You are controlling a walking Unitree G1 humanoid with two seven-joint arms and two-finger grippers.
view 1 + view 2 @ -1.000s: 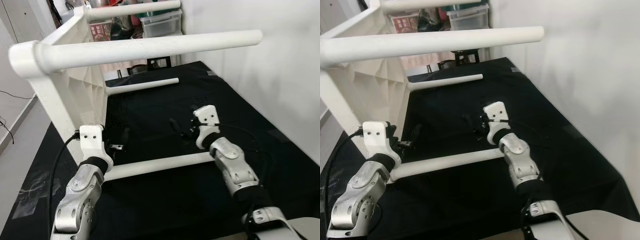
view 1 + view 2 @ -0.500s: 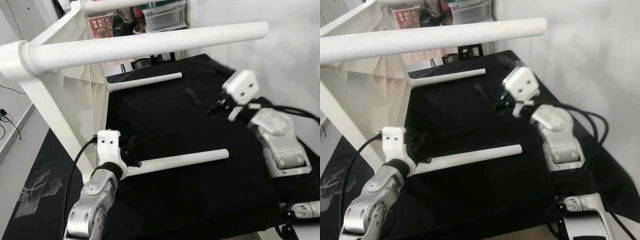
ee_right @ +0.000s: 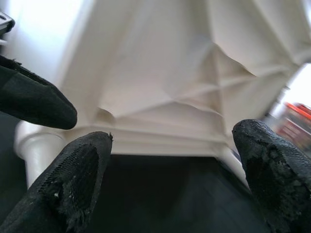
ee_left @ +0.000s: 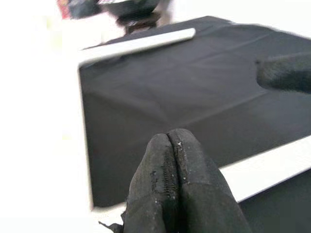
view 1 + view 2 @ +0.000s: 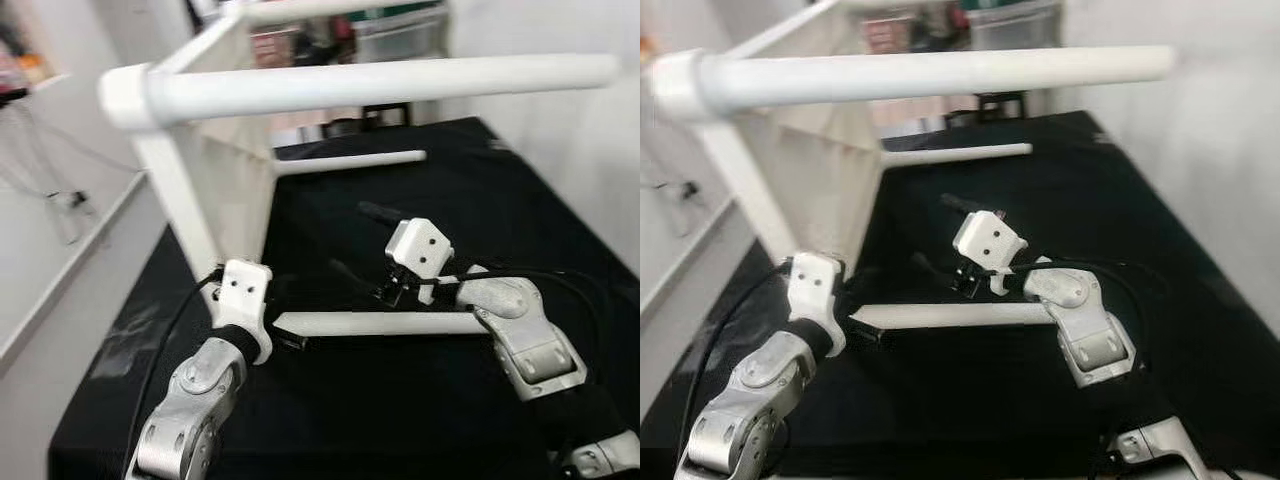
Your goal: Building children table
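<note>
A white table (image 5: 215, 175) lies tipped on its side on a black sheet (image 5: 560, 210), legs pointing sideways, up ahead of both grippers. One of the table's attached legs runs low along the sheet between them. The left gripper (image 4: 171, 182), fingers pressed together, sits at the leg's left end. The right gripper (image 3: 165, 160) hovers just above the leg's right half, fingers spread apart, aimed at the table's ribbed underside. Clear storage bins (image 5: 1012, 22) stand beyond the table; their contents are too blurred to tell.
</note>
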